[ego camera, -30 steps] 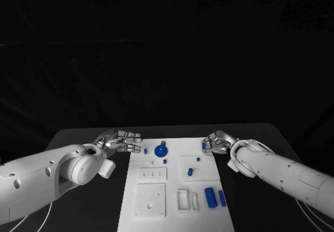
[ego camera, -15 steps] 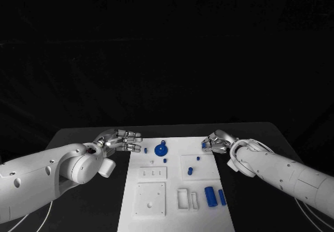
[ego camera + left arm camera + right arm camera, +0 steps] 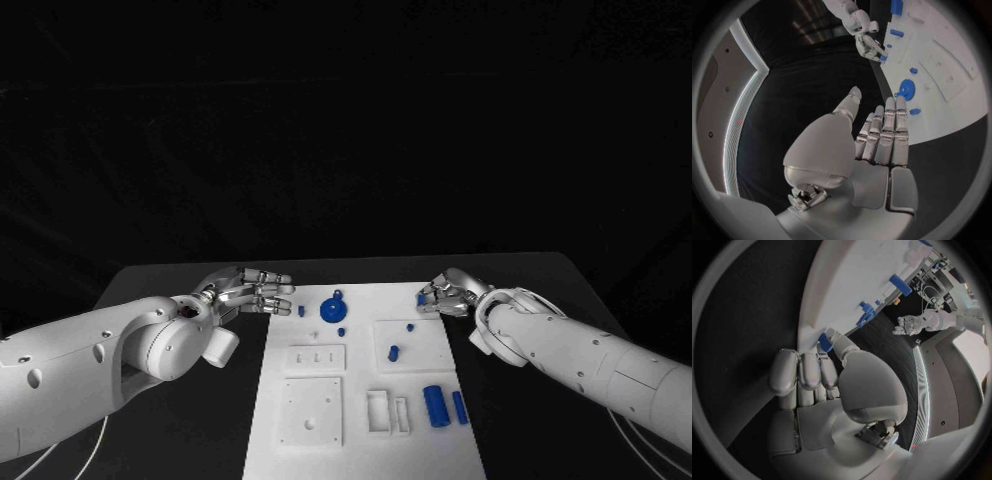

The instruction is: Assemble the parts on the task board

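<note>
The white task board (image 3: 361,385) lies lengthwise in the middle of the table. On it are a blue gear (image 3: 335,312), four small blue pieces (image 3: 394,352) and two longer blue cylinders (image 3: 437,406). My right hand (image 3: 450,295) hovers at the board's far right corner and pinches a small blue part (image 3: 825,342) between thumb and fingertip. My left hand (image 3: 248,290) is beside the board's far left corner, with its fingers (image 3: 882,130) straight and side by side, the thumb apart, and nothing in it. The gear (image 3: 907,89) lies just beyond those fingertips.
White raised blocks with holes (image 3: 313,410) and a slotted holder (image 3: 385,412) stand on the near half of the board. Bare black table (image 3: 188,290) lies on both sides of the board.
</note>
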`<state>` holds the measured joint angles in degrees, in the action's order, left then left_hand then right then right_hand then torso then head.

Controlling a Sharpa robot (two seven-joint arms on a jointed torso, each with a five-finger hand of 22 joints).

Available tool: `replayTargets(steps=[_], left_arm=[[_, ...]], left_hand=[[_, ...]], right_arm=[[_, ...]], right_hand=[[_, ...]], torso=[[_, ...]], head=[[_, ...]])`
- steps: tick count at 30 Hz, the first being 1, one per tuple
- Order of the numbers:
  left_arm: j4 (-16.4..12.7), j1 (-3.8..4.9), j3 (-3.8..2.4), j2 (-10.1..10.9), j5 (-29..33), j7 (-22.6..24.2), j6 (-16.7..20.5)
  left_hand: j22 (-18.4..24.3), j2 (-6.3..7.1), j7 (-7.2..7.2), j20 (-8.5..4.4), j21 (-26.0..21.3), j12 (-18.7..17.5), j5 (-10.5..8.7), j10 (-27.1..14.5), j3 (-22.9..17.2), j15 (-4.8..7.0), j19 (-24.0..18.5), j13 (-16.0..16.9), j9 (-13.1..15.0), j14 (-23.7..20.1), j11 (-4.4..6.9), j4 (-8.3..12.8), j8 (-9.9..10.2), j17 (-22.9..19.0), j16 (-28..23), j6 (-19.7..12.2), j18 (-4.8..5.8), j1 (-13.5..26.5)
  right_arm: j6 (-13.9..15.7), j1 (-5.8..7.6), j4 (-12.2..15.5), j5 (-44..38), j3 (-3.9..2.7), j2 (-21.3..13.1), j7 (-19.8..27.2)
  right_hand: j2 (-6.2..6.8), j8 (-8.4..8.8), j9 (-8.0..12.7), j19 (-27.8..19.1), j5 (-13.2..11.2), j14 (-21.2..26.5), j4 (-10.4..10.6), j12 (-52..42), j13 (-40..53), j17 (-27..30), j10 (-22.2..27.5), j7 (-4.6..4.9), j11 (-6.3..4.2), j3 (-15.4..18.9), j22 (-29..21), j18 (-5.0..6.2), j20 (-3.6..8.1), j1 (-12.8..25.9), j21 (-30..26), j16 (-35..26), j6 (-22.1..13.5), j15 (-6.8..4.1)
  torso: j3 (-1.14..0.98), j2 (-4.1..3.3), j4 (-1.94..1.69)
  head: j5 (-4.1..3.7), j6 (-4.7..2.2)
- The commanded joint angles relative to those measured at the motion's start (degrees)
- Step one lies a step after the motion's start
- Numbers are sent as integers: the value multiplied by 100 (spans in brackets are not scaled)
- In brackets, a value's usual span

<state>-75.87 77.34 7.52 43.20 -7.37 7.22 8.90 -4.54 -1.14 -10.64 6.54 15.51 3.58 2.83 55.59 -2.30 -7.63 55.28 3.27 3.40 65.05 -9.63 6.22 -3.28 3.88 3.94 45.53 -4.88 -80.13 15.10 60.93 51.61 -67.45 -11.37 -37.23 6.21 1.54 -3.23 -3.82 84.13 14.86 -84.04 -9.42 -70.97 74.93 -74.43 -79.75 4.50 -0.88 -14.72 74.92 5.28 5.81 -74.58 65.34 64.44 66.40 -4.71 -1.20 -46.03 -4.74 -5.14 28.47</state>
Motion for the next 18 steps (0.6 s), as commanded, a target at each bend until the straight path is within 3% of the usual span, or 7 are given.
replayTargets(steps=[1, 5, 8, 12, 16, 18], left_arm=[[-16, 2, -4, 5, -37, 8, -107], [-19, 4, -5, 18, -58, -20, -133], [-43, 13, -8, 31, -152, -47, -214], [-12, 50, -11, -8, -405, -192, -430], [80, 122, -12, -100, -651, -462, -716], [137, 173, -12, -152, -773, -586, -870]], left_hand=[[8, 7, 3, 21, -31, -6, -7, -15, -10, -15, -5, 9, -6, -36, -13, -29, 4, 2, -19, 1, 26, 39], [1, -19, 18, 9, -23, -5, -7, 78, -1, 1, 16, 9, 0, -2, 8, -31, -1, 5, -12, 104, 27, 48], [-69, -73, 73, -102, 129, 9, -6, 275, 17, 147, 247, 11, 26, 391, 89, -54, -35, 66, 187, 511, 3, 75], [-172, -139, 152, -256, 330, 47, -4, 732, 66, 313, 479, 12, 41, 741, 239, -119, -51, 137, 435, 940, 40, 158], [-391, -168, 291, -532, 748, 167, 2, 1660, 271, 623, 955, 32, 57, 1488, 543, -413, -59, 419, 1047, 1129, 90, 562], [-658, -212, 349, -800, 1219, 273, 15, 2195, 379, 865, 1348, 52, 48, 1996, 723, -592, -32, 879, 1829, 1151, 171, 746]], right_arm=[[293, -5, 67, 18, 0, -21, 49], [445, 20, 289, 26, -7, -142, 0], [475, 93, 510, -28, -11, -229, -95], [438, 182, 807, -136, -13, -313, -244], [361, 246, 1075, -234, -14, -348, -410], [313, 265, 1222, -296, -15, -353, -495]], right_hand=[[-51, -38, -17, 393, 24, -43, -19, 8, 429, 2, 24, -39, -28, 30, 840, -84, -7, -20, -33, -35, 213, 7], [-46, -37, -16, 398, 24, -43, -54, 13, 426, 4, 22, -33, -26, -21, 843, -77, -10, -16, -56, -42, 202, 9], [-46, -37, -16, 398, 24, -43, -54, 13, 426, 4, 22, -33, -26, -21, 843, -77, -10, -16, -56, -42, 202, 9], [-17, -35, -11, 401, 50, -44, -90, 9, 428, 7, 15, -24, -23, -81, 847, -74, -12, -1, -63, -48, 182, 10], [-9, -40, -10, 400, 48, -42, -94, 13, 426, 10, 15, -20, -19, -105, 843, -71, -14, 7, -80, -53, 162, 13], [-6, -38, -10, 401, 42, -43, -94, 10, 428, 11, 13, -19, -19, -110, 844, -70, -15, 11, -81, -54, 157, 13]], torso=[[-2, 8, 16], [-5, 22, 28], [2, 41, 58], [10, 90, 105], [20, 149, 122], [28, 183, 124]], head=[[31, 15], [23, -9], [3, -17], [65, -14], [99, -16], [134, -6]])
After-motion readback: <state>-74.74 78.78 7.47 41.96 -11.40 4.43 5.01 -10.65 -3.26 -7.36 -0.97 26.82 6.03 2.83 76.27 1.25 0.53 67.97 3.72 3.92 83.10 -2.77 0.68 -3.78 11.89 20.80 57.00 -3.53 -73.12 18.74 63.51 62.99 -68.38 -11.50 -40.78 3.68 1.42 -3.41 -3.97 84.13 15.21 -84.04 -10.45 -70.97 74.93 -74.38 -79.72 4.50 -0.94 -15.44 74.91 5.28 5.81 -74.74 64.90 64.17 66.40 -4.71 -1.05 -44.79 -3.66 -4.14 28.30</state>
